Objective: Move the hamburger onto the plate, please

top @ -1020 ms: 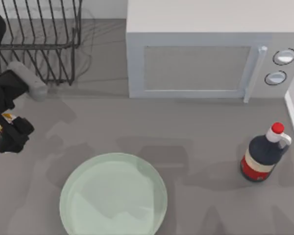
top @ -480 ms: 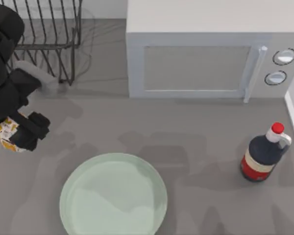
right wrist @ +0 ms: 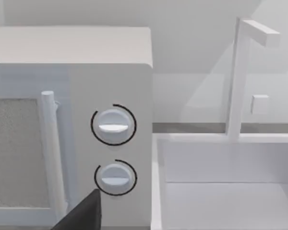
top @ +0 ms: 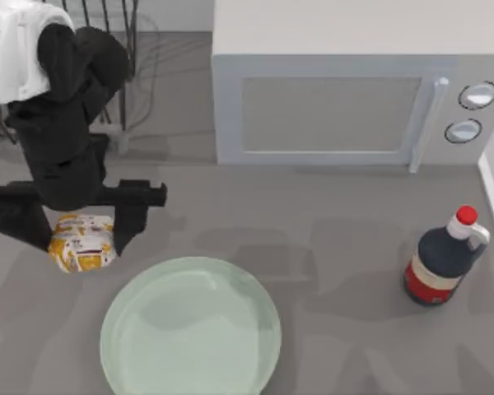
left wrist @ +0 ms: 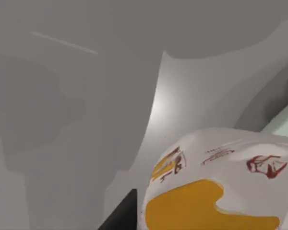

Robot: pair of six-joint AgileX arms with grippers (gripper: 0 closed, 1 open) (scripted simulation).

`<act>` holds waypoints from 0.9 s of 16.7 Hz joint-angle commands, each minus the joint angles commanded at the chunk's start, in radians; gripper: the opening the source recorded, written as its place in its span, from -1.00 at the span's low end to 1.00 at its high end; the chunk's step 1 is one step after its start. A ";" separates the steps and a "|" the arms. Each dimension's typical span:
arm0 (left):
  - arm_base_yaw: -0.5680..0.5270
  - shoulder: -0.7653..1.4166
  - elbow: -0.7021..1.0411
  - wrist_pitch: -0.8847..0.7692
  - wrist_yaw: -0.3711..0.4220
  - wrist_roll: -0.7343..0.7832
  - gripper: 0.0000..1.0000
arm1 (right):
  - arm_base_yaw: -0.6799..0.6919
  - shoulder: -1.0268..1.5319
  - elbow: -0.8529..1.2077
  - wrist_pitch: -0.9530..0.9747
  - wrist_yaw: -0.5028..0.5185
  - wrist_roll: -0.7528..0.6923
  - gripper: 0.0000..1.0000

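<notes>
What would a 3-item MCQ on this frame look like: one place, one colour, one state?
1. Where is the white-wrapped hamburger with orange and yellow patches relative to the large round pale green plate?
A. centred on it
B. off its rim, toward the table's left
C. beside the bottle

2. What colour is the cap of the dark bottle?
A. red
B. green
C. black

3. What is the left gripper doing?
A. open above the plate
B. shut on the hamburger
C. parked, holding nothing

Key: 1 B, the top view shows the hamburger outside the plate's upper left rim. 2 A, the cap is red above a white neck. 3 B, the dark fingers flank the hamburger, and the left wrist view shows its wrapper close up.
</notes>
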 joint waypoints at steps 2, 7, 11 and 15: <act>-0.055 0.017 -0.002 -0.009 0.000 -0.266 -1.00 | 0.000 0.000 0.000 0.000 0.000 0.000 1.00; -0.198 0.056 -0.008 -0.029 0.001 -0.945 -1.00 | 0.000 0.000 0.000 0.000 0.000 0.000 1.00; -0.298 0.052 -0.016 -0.018 -0.002 -1.414 -1.00 | 0.000 0.000 0.000 0.000 0.000 0.000 1.00; -0.368 0.011 -0.032 0.018 -0.011 -1.745 -1.00 | 0.000 0.000 0.000 0.000 0.000 0.000 1.00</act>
